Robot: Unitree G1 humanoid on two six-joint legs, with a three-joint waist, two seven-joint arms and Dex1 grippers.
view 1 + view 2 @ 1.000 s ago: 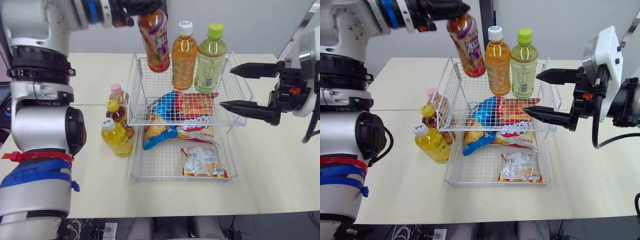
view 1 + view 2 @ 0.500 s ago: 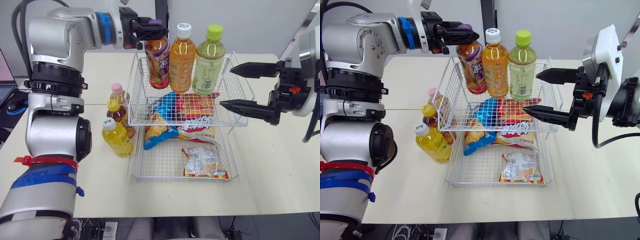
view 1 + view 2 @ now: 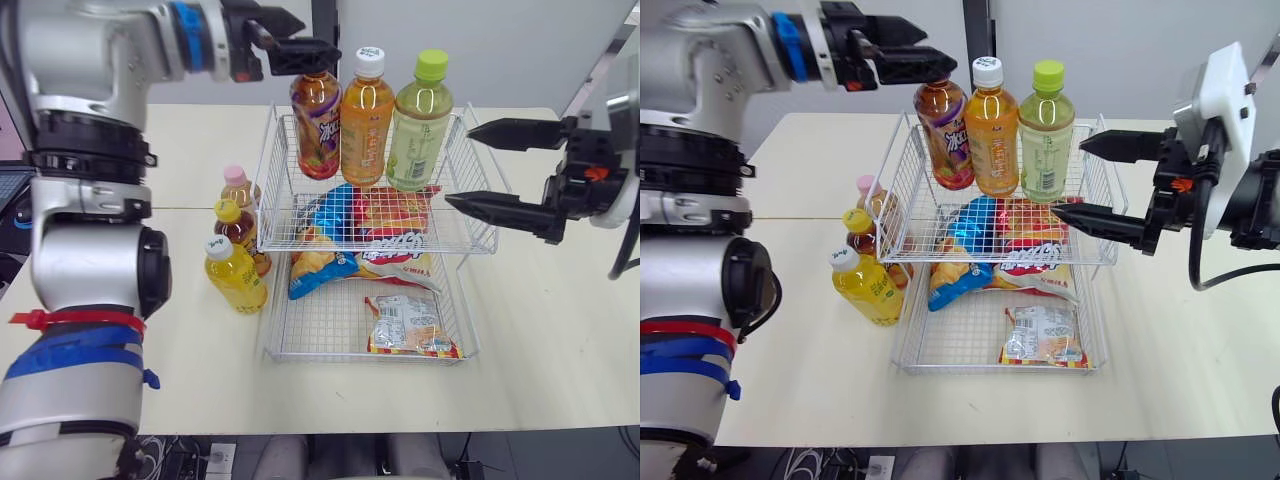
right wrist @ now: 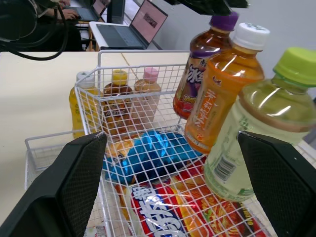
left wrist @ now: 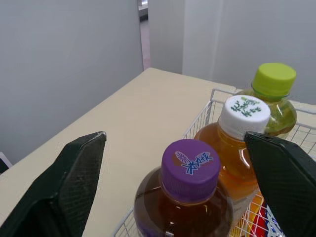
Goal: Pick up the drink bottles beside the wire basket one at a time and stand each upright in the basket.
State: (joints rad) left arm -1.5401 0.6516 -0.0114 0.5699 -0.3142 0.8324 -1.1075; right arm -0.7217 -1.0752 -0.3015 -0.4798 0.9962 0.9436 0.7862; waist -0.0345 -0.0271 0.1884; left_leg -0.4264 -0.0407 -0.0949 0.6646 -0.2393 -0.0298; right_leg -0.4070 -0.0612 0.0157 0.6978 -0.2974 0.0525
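A brown drink bottle with a purple cap [image 3: 316, 125] stands upright at the back left of the wire basket's [image 3: 478, 243] upper tier. An orange bottle [image 3: 364, 120] and a green bottle [image 3: 420, 122] stand beside it. My left gripper [image 3: 318, 50] hovers open at the purple cap [image 5: 190, 163], a finger [image 5: 74, 182] on each side and clear of it. Three more bottles stand on the table left of the basket: pink-capped [image 3: 234, 185], yellow-capped [image 3: 238, 232] and white-capped yellow [image 3: 235, 275]. My right gripper [image 3: 460, 165] is open at the basket's right side.
Snack bags lie in the basket: blue and red ones [image 3: 370, 215] beneath the upper tier, a clear packet [image 3: 408, 325] on the lower one. The beige table [image 3: 560, 330] stretches right of the basket. Laptops [image 4: 148, 19] sit on a desk behind.
My left gripper brought the purple-capped bottle down into the basket beside the orange one, then opened and let it go. The right gripper has stayed in place.
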